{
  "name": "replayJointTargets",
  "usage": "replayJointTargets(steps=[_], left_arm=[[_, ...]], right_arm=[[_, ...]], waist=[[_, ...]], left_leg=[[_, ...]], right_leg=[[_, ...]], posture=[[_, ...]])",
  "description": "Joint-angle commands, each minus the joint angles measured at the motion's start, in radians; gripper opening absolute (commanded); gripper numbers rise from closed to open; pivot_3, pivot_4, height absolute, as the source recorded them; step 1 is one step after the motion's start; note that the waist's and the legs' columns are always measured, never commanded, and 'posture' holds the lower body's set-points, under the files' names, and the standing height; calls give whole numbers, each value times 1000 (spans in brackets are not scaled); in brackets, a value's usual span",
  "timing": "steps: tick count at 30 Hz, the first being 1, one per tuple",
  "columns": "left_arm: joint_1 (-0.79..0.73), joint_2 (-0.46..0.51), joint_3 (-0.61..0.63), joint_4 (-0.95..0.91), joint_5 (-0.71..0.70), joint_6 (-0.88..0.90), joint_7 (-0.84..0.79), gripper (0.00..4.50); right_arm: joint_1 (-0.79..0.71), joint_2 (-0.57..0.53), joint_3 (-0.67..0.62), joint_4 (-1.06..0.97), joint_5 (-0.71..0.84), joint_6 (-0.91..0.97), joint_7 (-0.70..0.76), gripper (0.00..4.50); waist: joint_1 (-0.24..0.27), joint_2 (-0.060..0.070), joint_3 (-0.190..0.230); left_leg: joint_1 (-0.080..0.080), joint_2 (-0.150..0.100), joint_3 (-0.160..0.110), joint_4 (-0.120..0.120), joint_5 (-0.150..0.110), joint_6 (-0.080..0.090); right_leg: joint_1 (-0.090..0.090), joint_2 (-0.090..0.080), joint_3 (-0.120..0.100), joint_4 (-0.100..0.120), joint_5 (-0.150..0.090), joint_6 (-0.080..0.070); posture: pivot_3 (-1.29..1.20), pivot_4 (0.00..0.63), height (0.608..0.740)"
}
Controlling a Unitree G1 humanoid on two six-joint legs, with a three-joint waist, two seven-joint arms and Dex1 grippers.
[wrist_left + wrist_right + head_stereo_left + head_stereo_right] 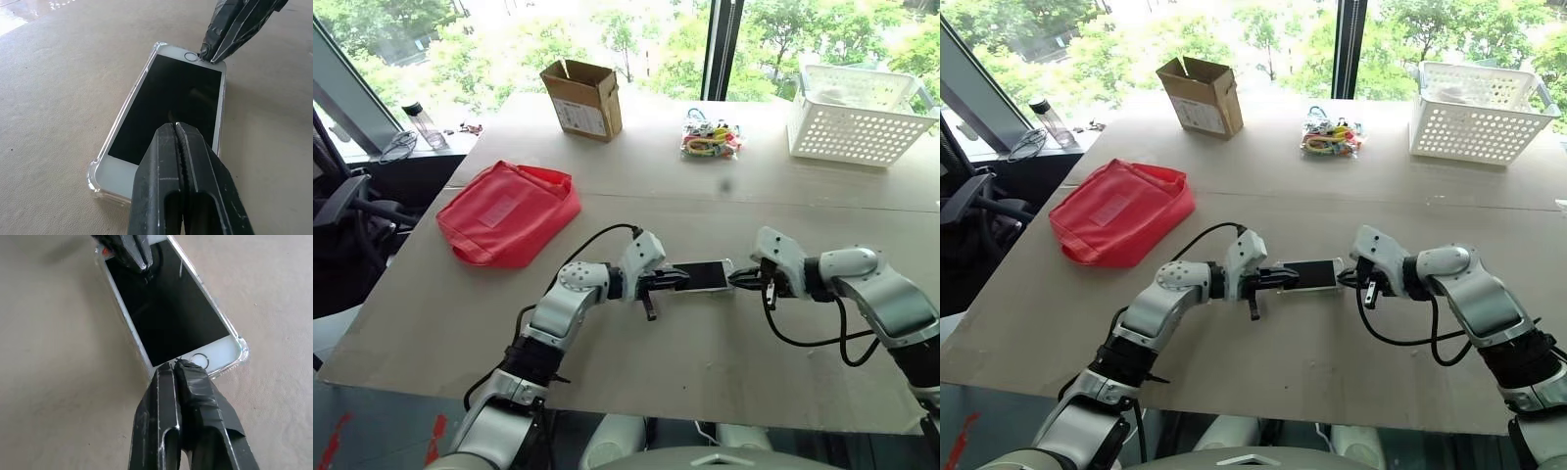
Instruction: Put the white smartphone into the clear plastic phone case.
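The left gripper [677, 281], two black fingers pressed tight together with nothing between them, rests its tip on one end of the phone's screen. The right gripper [736, 281], also squeezed flat together and holding nothing, touches its taped tip to the other end, right by the round home button [198, 360].

Both of them work over the big, flat, light brown table [724, 352]. Far back on it sit a white plastic basket with holes [852, 116], an open brown cardboard box [582, 98] and a small heap of bright clips [710, 137], and nearer, on the left, a soft red zip pouch.

In the middle of the table, between the two grippers, lies the clear plastic phone case [128, 100], thin and see-through with bumpy corners. The white smartphone [168, 100], flat with a black glass screen and white ends, lies face up inside its rim. It looks nearly all the way in.

The phone is likely stiff, hard and a bit heavy for its size. Its glass is smooth, so a fingertip could slide on it. The case is likely light and bendy, and it could scoot on the table. It seems best to push down softly on the white ends and near the corners, not hard on the middle of the glass, while one tip keeps it from sliding.
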Motion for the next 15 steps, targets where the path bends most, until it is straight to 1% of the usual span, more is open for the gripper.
replayJointTargets(steps=[1, 4, 6, 8, 9, 11, 12, 13, 14, 15], left_arm=[[2, 0, -5, -7, 7, 13, 9, 52], [10, 1, 1, -18, 7, 14, 19, 52], [22, -1, 13, -31, 2, 5, 30, 52], [35, -17, 52, -56, -31, -2, 50, 52], [41, -29, 79, -72, -53, -13, 64, 52], [55, -59, 144, -109, -77, -57, 120, 52], [56, -77, 188, -117, -74, -85, 181, 8], [58, -91, 231, -122, -75, -108, 232, 0], [56, -100, 270, -123, -62, -146, 286, 0], [57, -104, 313, -130, -64, -162, 332, 0]], right_arm=[[18, -11, 149, 120, -97, 12, 41, 0], [12, -12, 174, 156, -124, -23, 70, 0], [17, 15, 123, 166, -109, -63, 41, 0], [18, 101, -11, 172, -35, -124, -44, 0], [17, 151, -88, 174, -1, -164, -96, 0], [15, 221, -214, 162, 27, -232, -201, 0], [11, 248, -270, 151, 34, -265, -256, 272], [14, 269, -316, 131, 57, -260, -292, 577], [24, 275, -342, 110, 70, -263, -304, 843], [40, 276, -356, 90, 63, -273, -325, 1308]], waist=[[1, -2, -2], [1, -6, -4], [1, -9, -6], [1, -12, -6], [-1, -11, -4], [0, -5, 3], [1, -4, 6], [2, -3, 7], [3, -3, 7], [3, -3, 7]], left_leg=[[2, 0, 0, 0, 0, 0], [5, 0, -1, 0, -2, -2], [6, 0, -1, 0, -2, -2], [7, 0, -1, 0, -2, -3], [7, 1, -1, 0, -2, -3], [6, 1, -1, 0, -2, -3], [2, 1, 0, 0, -1, -3], [-3, 1, 0, 1, 3, -5], [-7, 1, 0, 1, 4, -6], [-10, 1, 0, 1, 4, -7]], right_leg=[[2, 0, 0, 0, 0, 0], [7, 0, -2, -1, 0, 0], [8, 0, -2, -2, 0, 0], [9, 0, -1, -2, 0, 0], [8, 1, -1, -2, 0, 0], [6, 1, 0, -1, 0, 0], [3, 1, 0, 0, 0, 0], [-2, 1, 0, 2, 0, 0], [-7, 1, 1, 3, 1, 0], [-11, 1, 0, 4, 1, -1]], posture=[[0, 150, 740], [0, 150, 740], [0, 150, 740], [0, 150, 740], [0, 150, 740], [0, 150, 740], [0, 150, 740], [0, 150, 740], [0, 150, 740], [0, 150, 740]])
